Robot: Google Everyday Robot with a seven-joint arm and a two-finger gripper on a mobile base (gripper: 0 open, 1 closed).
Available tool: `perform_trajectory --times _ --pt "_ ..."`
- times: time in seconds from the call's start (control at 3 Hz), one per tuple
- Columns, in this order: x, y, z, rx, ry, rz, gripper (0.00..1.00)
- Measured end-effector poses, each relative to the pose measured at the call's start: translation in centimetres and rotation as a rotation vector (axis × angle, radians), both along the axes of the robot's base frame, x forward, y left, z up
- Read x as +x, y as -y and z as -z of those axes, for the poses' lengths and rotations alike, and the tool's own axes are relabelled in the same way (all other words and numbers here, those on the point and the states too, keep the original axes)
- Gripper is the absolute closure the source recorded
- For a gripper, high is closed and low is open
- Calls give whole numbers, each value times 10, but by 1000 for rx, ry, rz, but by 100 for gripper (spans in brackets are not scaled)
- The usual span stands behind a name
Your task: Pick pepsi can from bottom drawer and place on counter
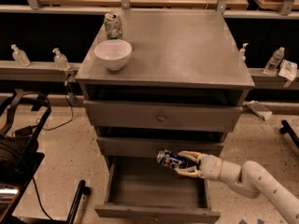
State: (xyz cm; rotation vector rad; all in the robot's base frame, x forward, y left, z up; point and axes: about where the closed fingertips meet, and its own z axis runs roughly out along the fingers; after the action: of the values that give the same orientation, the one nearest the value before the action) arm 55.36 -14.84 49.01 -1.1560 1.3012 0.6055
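Note:
The pepsi can (169, 158), dark blue with a silver end, lies sideways in my gripper (186, 164), whose fingers are shut on it. The gripper holds it above the open bottom drawer (154, 190), just in front of the middle drawer's face. My white arm (247, 178) reaches in from the lower right. The grey counter (182, 45) is well above the can.
A white bowl (113, 53) and a pale green-white can (113, 25) stand on the counter's left side. The top drawer (161, 117) has a knob. Small bottles (21, 55) stand on ledges at both sides. Black equipment (18, 148) stands at the left.

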Motion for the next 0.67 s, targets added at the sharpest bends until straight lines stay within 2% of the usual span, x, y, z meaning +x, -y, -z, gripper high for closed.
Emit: perform_trajectory --times 0.33,0.67 --pt "4 -2 -18 15 1 -28 100" --pt "23 7 -69 61 31 -66 100"
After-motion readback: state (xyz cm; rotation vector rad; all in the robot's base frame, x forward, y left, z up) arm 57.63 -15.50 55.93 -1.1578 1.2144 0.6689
